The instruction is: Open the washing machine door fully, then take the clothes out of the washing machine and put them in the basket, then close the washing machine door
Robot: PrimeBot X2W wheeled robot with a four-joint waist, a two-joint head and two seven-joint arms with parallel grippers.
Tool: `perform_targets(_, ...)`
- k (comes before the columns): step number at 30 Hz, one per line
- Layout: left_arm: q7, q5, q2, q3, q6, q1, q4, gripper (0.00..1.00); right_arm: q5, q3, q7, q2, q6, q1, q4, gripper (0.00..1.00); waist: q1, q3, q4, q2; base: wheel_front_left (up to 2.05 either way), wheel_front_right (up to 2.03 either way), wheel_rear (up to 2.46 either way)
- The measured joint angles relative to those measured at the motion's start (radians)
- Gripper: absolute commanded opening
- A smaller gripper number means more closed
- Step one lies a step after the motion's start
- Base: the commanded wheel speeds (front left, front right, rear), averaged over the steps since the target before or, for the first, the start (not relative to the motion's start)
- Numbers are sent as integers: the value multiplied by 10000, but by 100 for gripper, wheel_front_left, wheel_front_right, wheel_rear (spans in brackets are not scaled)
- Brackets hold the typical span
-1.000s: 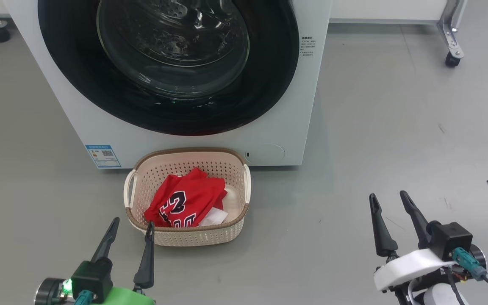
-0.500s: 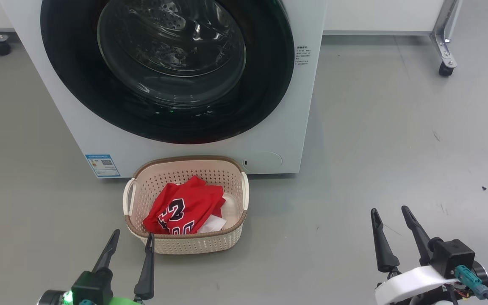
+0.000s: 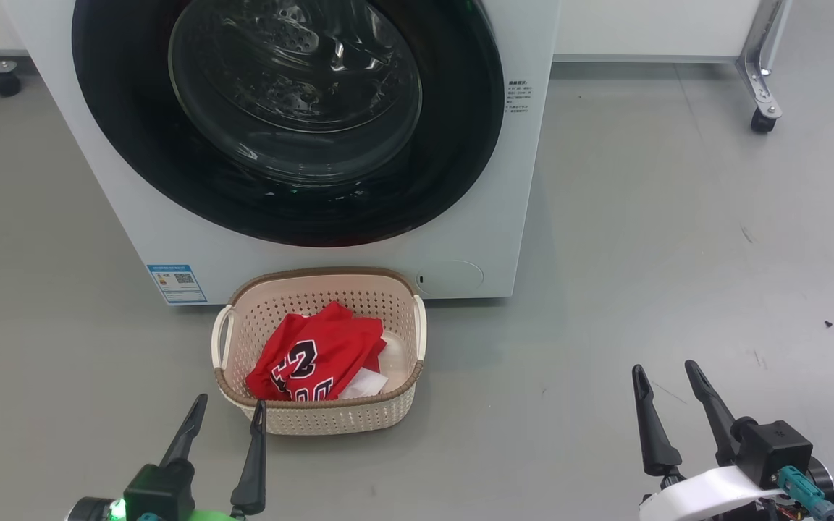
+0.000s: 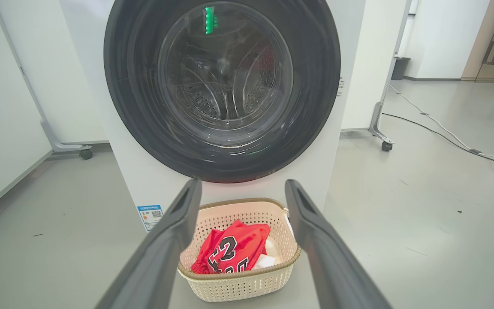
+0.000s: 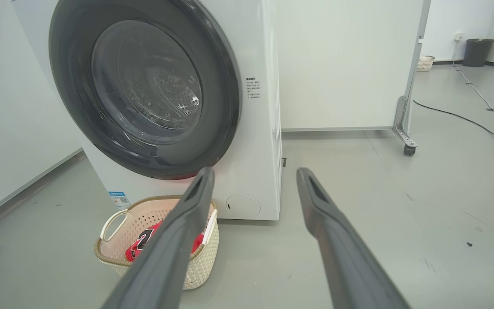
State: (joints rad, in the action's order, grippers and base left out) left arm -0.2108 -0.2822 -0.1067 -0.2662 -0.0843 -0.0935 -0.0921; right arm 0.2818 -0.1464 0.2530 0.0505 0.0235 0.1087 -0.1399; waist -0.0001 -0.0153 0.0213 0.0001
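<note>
Clothes (image 3: 316,358) lie bunched in the basket (image 3: 316,420): one red garment with black-and-white numerals, a "2" clear and the next digit creased, and a white scrap beside it. The one basket stands on the floor (image 3: 677,217), just before the washer (image 3: 511,217), below the door (image 3: 464,145). The door lies flat against the washer's front, its glass showing the steel drum behind.

The floor is smooth grey, scuffed, with a few dark specks. White partitions (image 5: 341,64) on castors stand behind the washer; a cable (image 4: 444,128) trails across the floor, and a dark bin (image 5: 478,51) sits by the far wall.

The washer has two labels: a blue one (image 3: 177,283) low on the left with a square code, and small print (image 3: 519,98) right of the door, both too small to read.

The left gripper (image 3: 232,400) hangs near the basket's front, fingers spread and empty. The right gripper (image 3: 663,366), well apart over bare floor, is likewise spread and empty.
</note>
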Motion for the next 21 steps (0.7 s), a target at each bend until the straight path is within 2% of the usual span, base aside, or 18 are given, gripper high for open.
perform_targets(14, 75, 0, 0, -12, -33, -135, 113, 100, 0, 6, 0, -15, -88, 144, 203, 100, 0, 31, 101, 0, 0, 0, 0)
perform_targets(15, 75, 2, 4, -19, -31, -141, 96, 0, 0, 2, 0, -17, -86, 167, 186, 0, 0, 35, 104, 0, 0, 0, 0)
perform_targets(21, 73, 4, 138, -140, -31, -301, -604, 0, 2, -27, -12, -153, -84, 456, -474, 0, 0, 35, 105, 0, 0, 0, 0)
